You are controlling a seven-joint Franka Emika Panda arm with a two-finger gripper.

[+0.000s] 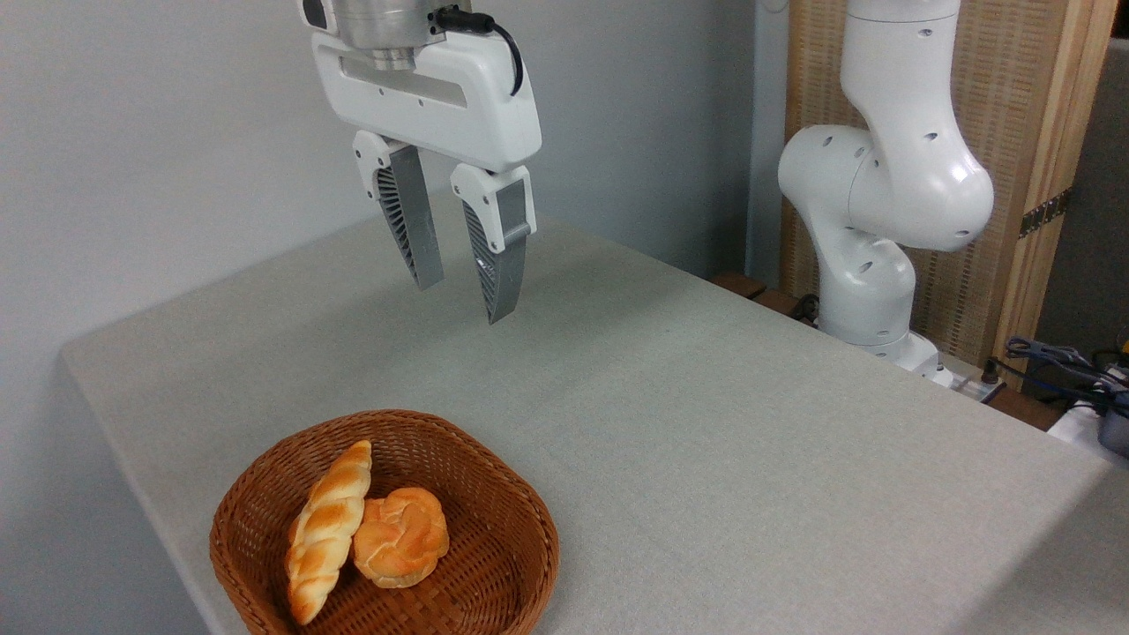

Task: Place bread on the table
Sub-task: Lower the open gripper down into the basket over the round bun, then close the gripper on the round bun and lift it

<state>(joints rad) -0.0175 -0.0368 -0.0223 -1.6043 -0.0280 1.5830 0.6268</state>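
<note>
The bread (401,537), a small round golden-orange knotted bun, lies inside a brown wicker basket (512,520) near the front left of the table (706,414). It rests against a longer braided twist loaf (326,531) on its left. My gripper (463,302) hangs high above the table's far part, well behind and above the basket. Its two grey ribbed fingers (407,225) point down, open, with nothing between them.
The white arm's base and lower joints (873,220) stand off the table's right back edge, in front of a wooden panel. Cables and small devices (1076,370) lie at the far right. A grey wall runs behind the table.
</note>
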